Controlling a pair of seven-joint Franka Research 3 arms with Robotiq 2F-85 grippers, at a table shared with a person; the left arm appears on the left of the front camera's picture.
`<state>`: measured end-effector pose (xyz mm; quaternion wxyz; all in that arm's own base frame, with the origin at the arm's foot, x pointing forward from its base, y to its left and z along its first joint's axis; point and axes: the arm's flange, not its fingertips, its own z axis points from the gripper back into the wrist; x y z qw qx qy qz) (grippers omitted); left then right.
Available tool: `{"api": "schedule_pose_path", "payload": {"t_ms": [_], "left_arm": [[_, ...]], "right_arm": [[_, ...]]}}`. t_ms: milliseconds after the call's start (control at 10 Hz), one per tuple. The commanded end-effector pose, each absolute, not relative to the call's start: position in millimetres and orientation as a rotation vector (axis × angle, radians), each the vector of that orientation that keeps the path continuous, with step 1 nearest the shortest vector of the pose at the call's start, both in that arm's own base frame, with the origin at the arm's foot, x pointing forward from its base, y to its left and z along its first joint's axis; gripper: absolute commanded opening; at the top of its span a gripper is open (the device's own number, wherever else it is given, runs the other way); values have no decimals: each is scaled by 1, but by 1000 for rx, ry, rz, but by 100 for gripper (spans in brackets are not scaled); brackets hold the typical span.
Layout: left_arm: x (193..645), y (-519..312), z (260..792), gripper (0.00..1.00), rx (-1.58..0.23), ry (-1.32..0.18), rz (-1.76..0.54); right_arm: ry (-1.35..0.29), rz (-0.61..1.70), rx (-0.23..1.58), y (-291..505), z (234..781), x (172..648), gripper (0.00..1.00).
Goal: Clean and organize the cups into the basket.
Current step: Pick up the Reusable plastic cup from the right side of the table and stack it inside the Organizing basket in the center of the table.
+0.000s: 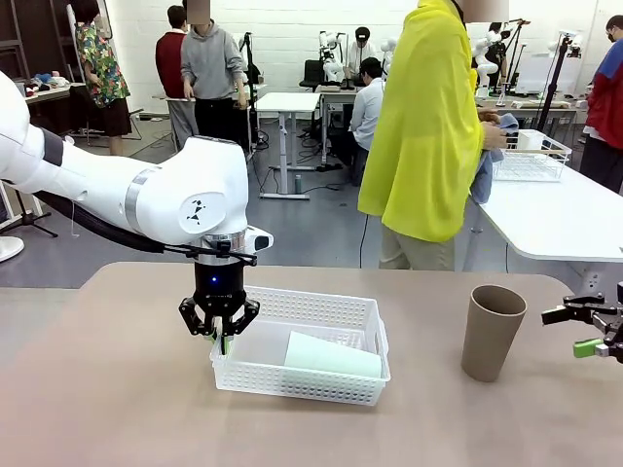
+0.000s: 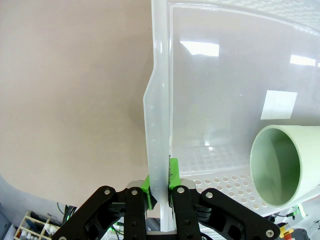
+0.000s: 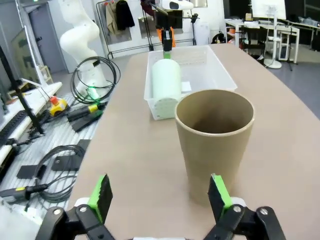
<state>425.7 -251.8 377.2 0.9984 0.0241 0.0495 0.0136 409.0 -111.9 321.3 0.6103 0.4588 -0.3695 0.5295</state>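
On the table (image 1: 97,399) — basket (image 1: 297,381), upright brown cup (image 1: 494,333).

A tan bench (image 1: 107,389) spreads across the foreground. Beyond its far edge stands a person in a bright yellow top (image 1: 428,126), with a blue cloth (image 1: 487,170) at waist height. To the right, a white table (image 1: 565,219) carries a wire basket (image 1: 531,161). Farther back, more people stand near white tables (image 1: 289,101). Beside the bench, black cables (image 3: 100,61) lie coiled on a ribbed metal platform.
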Motion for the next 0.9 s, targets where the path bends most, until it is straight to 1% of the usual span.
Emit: {"api": "schedule_pose_path", "payload": {"t_ms": [0,500,800], "left_arm": [[426,-251,379,0,50,92,28],[426,-251,379,0,50,92,28],[426,-251,379,0,50,92,28]], "right_arm": [[-840,1250,1071,-111,319,406,100],[-846,1230,1065,-112,321,408,100],[-894,1277,981,-98,304,418,100]]}}
